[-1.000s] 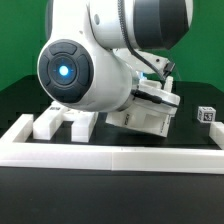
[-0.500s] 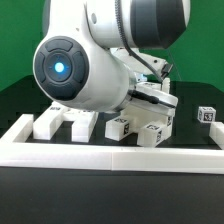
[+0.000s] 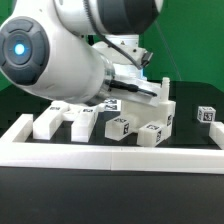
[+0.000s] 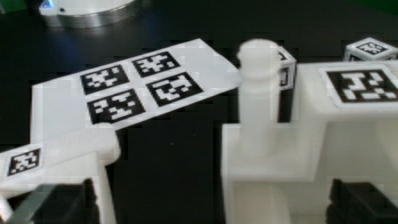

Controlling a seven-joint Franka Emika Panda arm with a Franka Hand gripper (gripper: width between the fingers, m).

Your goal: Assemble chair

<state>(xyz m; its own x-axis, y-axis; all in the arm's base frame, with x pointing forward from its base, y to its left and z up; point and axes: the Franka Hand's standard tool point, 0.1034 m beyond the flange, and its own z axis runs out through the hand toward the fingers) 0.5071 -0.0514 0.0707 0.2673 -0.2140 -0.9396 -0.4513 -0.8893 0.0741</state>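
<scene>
The chair parts (image 3: 140,127) rest on the worktop (image 3: 195,137) at 6 o'clock from the gripper (image 3: 150,90) — jaws wide apart, holding nothing. Likely rigid, light, slick plastic — grasp across flat parallel faces.

Robotics lab: robot arm (image 3: 60,60), black table (image 3: 110,195), green backdrop (image 3: 195,45), tagged white parts (image 3: 150,131).
</scene>
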